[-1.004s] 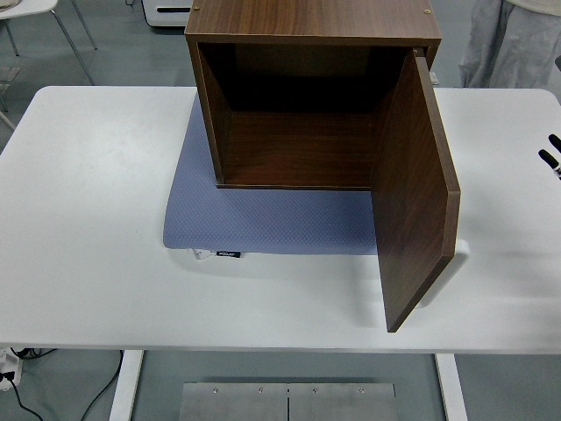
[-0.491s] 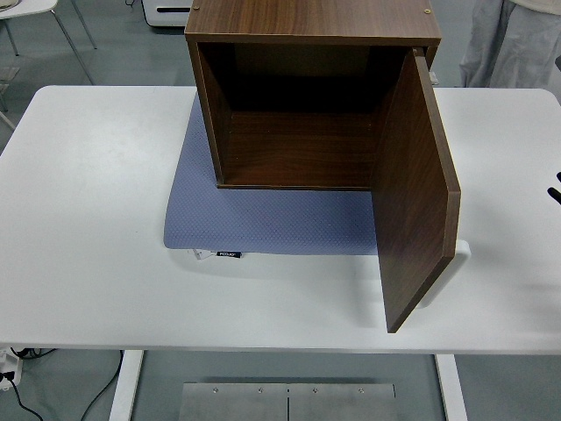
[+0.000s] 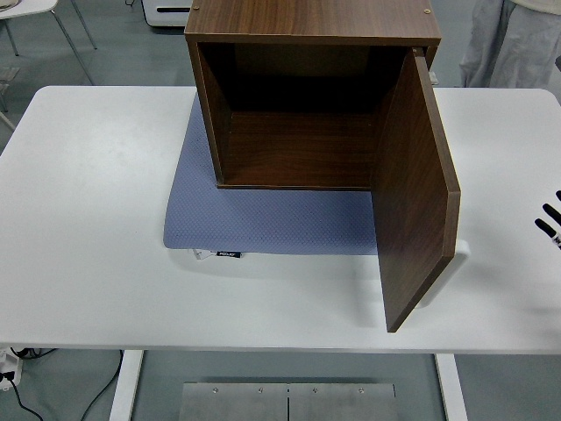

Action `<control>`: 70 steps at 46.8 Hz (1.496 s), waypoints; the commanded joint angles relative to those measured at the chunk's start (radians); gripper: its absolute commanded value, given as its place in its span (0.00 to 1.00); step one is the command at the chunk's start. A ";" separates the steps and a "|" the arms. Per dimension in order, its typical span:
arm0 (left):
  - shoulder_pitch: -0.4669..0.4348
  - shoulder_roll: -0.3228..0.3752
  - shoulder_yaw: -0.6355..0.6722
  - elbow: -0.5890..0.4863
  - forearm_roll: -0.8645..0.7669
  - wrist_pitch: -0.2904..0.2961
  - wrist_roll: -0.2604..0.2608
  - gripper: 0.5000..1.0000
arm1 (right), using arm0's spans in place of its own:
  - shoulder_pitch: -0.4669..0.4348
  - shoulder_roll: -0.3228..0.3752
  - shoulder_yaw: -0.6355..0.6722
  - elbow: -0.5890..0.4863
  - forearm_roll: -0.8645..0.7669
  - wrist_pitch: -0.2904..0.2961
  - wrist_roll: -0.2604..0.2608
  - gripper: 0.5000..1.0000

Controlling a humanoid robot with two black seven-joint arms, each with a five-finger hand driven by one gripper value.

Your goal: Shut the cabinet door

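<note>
A dark wooden cabinet stands on a blue-grey mat at the back middle of the white table. Its inside is bare. Its door is hinged on the right and swung wide open, pointing toward the table's near edge. Only the black fingertips of my right hand show at the picture's right edge, well to the right of the door and apart from it. The left arm does not show.
A person in light trousers stands behind the table at the top right. A chair is at the top left. The door's free edge reaches close to the table's near edge.
My right hand's fingertips have moved down the right edge, from beside the door's upper part to level with its middle. The cabinet and door have not moved.
</note>
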State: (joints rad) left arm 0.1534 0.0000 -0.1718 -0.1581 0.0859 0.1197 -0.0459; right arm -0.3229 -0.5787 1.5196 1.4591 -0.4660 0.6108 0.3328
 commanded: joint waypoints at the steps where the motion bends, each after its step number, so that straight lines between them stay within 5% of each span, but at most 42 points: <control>1: 0.000 0.000 0.000 0.000 0.000 0.000 0.000 1.00 | -0.005 0.003 -0.004 0.000 -0.003 0.000 0.000 1.00; 35: 0.000 0.000 0.000 0.000 0.000 0.000 0.000 1.00 | 0.008 0.048 -0.124 0.060 -0.137 0.000 -0.008 1.00; 70: 0.000 0.000 0.000 0.000 0.000 0.000 0.000 1.00 | 0.136 0.051 -0.236 0.089 -0.161 0.000 -0.029 1.00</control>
State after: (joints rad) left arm 0.1534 0.0000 -0.1718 -0.1578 0.0859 0.1197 -0.0461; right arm -0.1926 -0.5276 1.2902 1.5438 -0.6252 0.6109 0.3041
